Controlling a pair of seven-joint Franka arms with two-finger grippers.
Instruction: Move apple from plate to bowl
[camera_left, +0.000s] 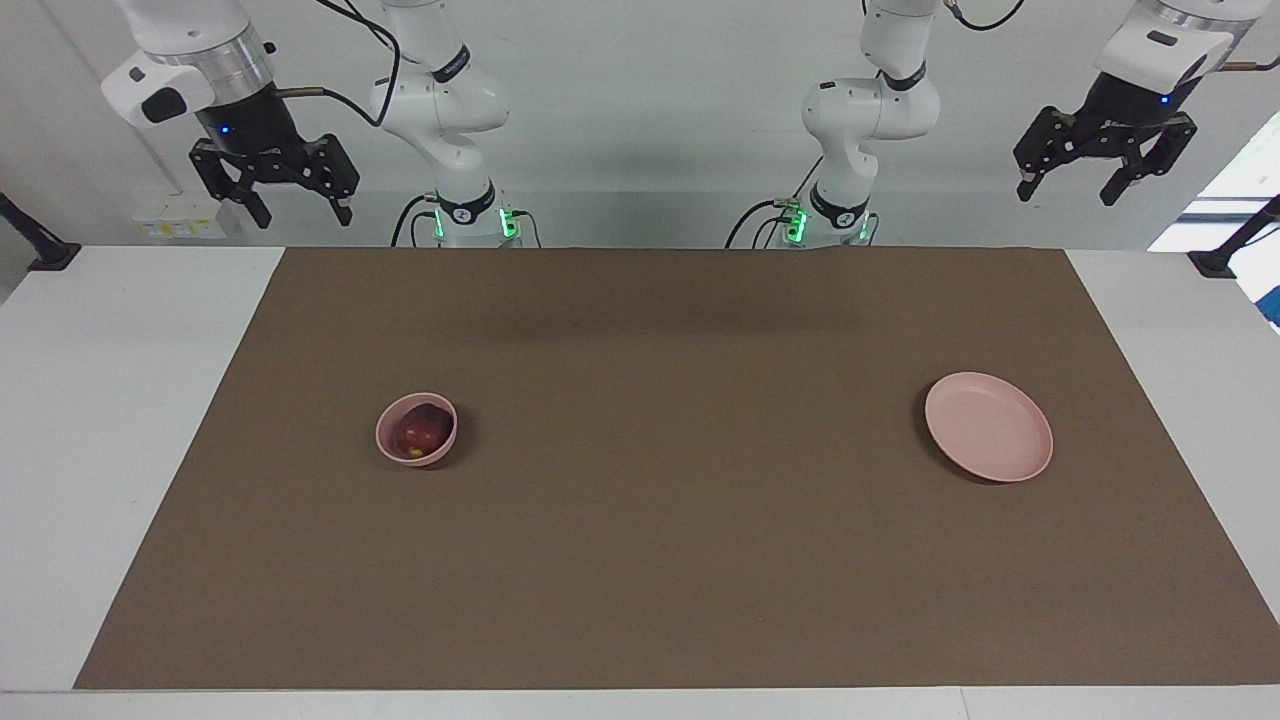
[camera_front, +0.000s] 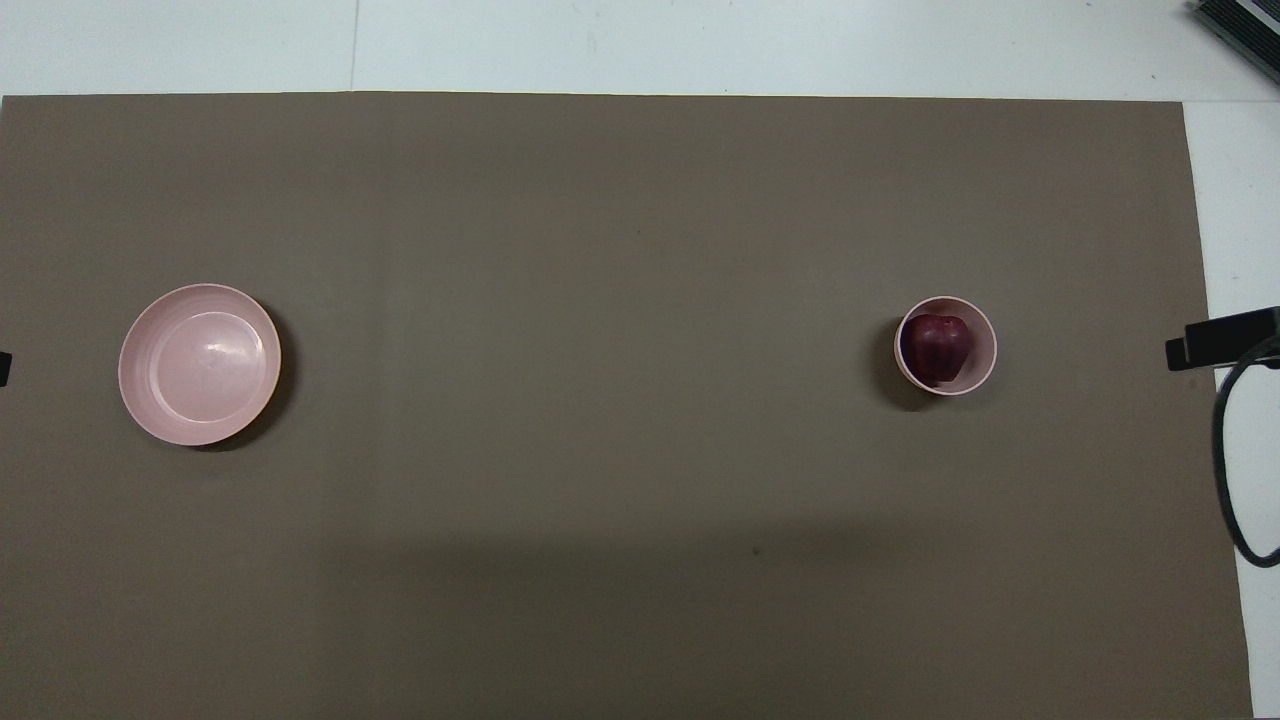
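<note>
R gripper (camera_left: 292, 208) hangs high over the counter (camera_left: 120, 400) edge at the R arm's end, jaws open, nothing held. L gripper (camera_left: 1070, 188) up at the L arm's end, jaws open too, empty. Apple (camera_left: 421, 430) sits in the bowl (camera_left: 385, 432) on the brown mat (camera_left: 660, 520), toward the R arm's end. Plate (camera_left: 990, 428) bare, well apart from the bowl, toward the L arm's end, about as far from the robots.

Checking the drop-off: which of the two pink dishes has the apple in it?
The small deep bowl toward the right arm's end holds the apple; the wide shallow plate holds nothing.
</note>
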